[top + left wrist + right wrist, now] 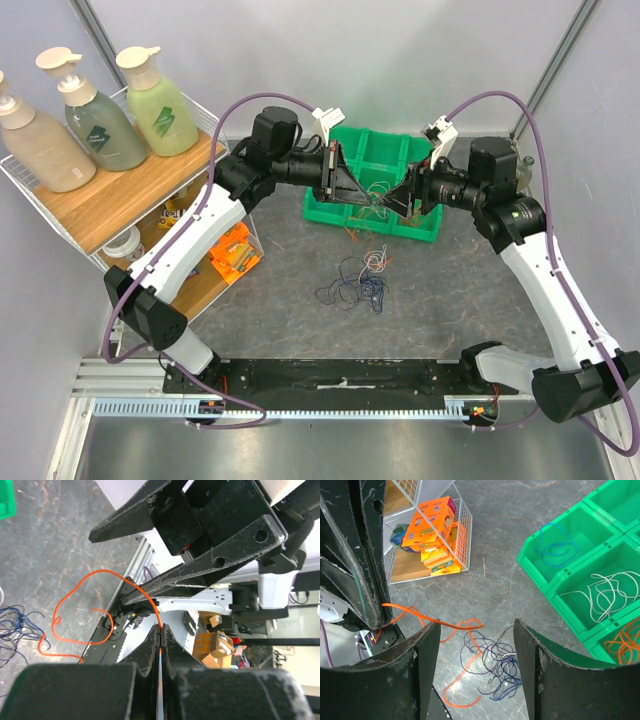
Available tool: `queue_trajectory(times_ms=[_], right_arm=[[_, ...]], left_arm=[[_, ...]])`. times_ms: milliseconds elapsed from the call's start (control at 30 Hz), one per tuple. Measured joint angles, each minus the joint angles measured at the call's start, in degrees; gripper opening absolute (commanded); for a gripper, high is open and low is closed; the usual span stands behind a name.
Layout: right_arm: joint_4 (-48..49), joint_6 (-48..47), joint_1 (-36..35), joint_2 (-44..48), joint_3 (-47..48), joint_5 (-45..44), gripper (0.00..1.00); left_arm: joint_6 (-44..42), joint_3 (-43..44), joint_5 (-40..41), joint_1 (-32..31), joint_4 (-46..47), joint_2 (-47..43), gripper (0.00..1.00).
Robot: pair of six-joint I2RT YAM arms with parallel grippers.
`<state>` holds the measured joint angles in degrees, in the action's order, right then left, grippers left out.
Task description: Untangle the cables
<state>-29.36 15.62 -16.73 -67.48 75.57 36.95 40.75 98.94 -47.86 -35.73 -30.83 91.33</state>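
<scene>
Cables (358, 283) lie in a loose blue, black and white tangle on the grey table (300, 300), just in front of the green tray (384, 150). We see our left gripper (160, 628) pinched tight on one orange-red cable (100, 571), which loops away from the fingertips and trails down toward the tangle. Our right gripper (475, 625) faces it, jaws spread wide with part of the cable between them. In the tray, a blue cable (555, 555), white cables (600, 592) and orange cables (622, 647) sit in separate compartments.
</scene>
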Motion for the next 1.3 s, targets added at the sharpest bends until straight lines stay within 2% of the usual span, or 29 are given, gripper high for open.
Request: queue_trajectory(times_ms=[367, 533, 867, 1300], right_arm=[[0.46, -1.49, -1.97, 0.42, 1.44, 0.76, 0.63], [4.85, 0.79, -3.54, 0.83, 0.04, 0.7, 0.57], [6.4, 0.9, -4.02, 3.13, -1.38, -1.07, 0.63], [4.42, -4.17, -6.05, 3.56, -1.38, -5.42, 0.64]], left_arm=[[5.25, -3.82, -6.78, 0.31, 6.82, -0.42, 0.02], [6.4, -3.98, -8.0, 0.42, 8.76, -0.42, 0.02], [7.43, -4.31, -9.18, 1.31, 10.08, -0.42, 0.02], [8.94, -5.01, -12.5, 2.64, 11.34, -0.42, 0.02]])
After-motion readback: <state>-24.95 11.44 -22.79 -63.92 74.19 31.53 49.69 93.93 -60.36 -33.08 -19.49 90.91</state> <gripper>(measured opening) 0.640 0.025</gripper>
